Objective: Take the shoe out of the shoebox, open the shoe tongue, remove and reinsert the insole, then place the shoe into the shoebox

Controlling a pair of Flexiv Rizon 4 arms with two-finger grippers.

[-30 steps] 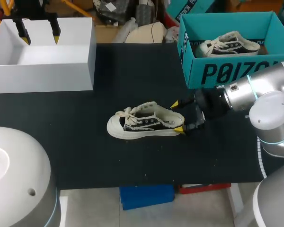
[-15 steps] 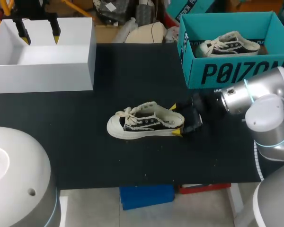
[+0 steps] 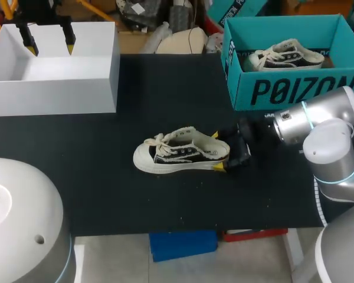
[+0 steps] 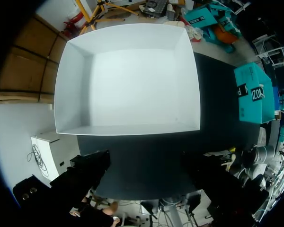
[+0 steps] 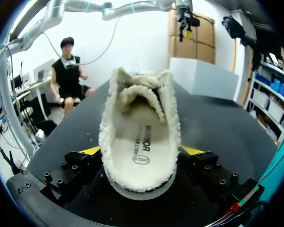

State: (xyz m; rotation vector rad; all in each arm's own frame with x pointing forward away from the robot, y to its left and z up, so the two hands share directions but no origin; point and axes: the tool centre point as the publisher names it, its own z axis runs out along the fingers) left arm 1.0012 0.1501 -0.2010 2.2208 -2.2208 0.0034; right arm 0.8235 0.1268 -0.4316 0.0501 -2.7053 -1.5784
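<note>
Table top (image 3: 165, 88) of black cloth across the head view, bearing everything else. At its far left corner, large open white rectangular box (image 3: 53, 97), bare inside; seen straight down into from the left wrist view (image 4: 71, 85), which shows the whole floor of it where the head view shows only the front wall and part of the inside. At the far right corner, open teal cardboard shoebox (image 3: 295, 88), a small teal block well off beyond the white box in the left wrist view (image 4: 253, 94). Inside it, visible only from the head view, second cream low-top shoe (image 3: 286, 54) lying toe to the left.

Near the table's middle, well apart from both boxes, cream low-top canvas shoe (image 3: 177, 154) with dark side panels, upright on its sole, toe to the left, laces loose. From the right wrist view (image 5: 173, 123), looking in from the heel: fleecy collar and pale printed insole (image 5: 132, 142) lying flat inside, both only partly visible from the head view.

Right gripper (image 3: 218, 151) low at the heel, yellow tips pressed against its two sides (image 5: 142, 151), clamped narrow on the shoe.

Left gripper (image 3: 49, 46) above the white box, fingers spread wide, holding nothing.
</note>
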